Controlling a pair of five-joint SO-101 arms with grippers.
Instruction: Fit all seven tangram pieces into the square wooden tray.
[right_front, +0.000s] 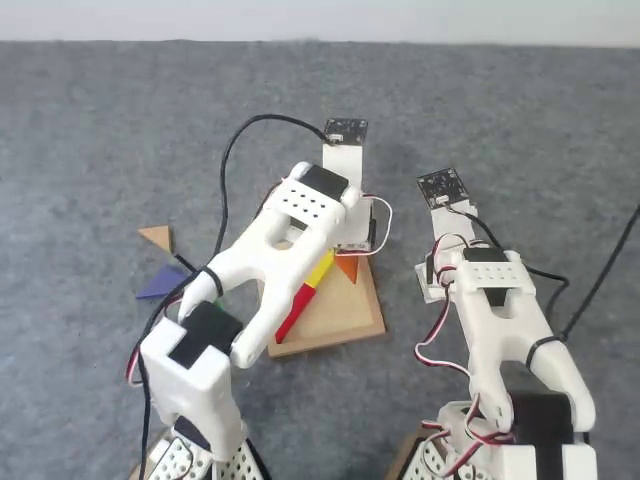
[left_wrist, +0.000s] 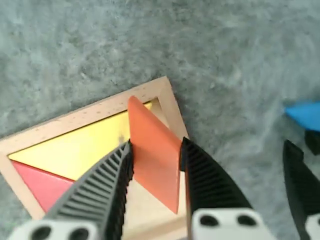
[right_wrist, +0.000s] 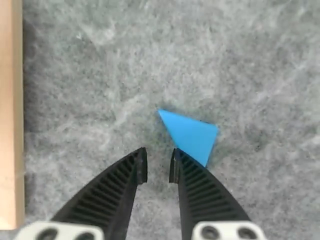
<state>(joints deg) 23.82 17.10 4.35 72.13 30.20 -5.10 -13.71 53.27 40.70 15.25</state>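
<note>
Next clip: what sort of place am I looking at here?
Probably a tabletop robot test bench. A grey felt-like mat covers the surface, the left arm and right arm stand side by side, and a wooden tray holding coloured tangram pieces lies in front of them.

We read this as a robotics lab bench, not a home. A grey felt mat (right_front: 100, 120) covers the whole worktop around the wooden tray (right_front: 350, 322). Two white plastic arms stand on the near side of the tray: the left arm (right_front: 270, 255) leans over it, and the right arm (right_front: 505, 310) is beside it. Bare circuit boards (right_front: 346, 131) ride above their wrists, and loose black cables (right_front: 226, 170) and servo wires (right_front: 432, 352) trail around the tray. Beyond it runs a plain pale wall (right_front: 320, 18).
</note>
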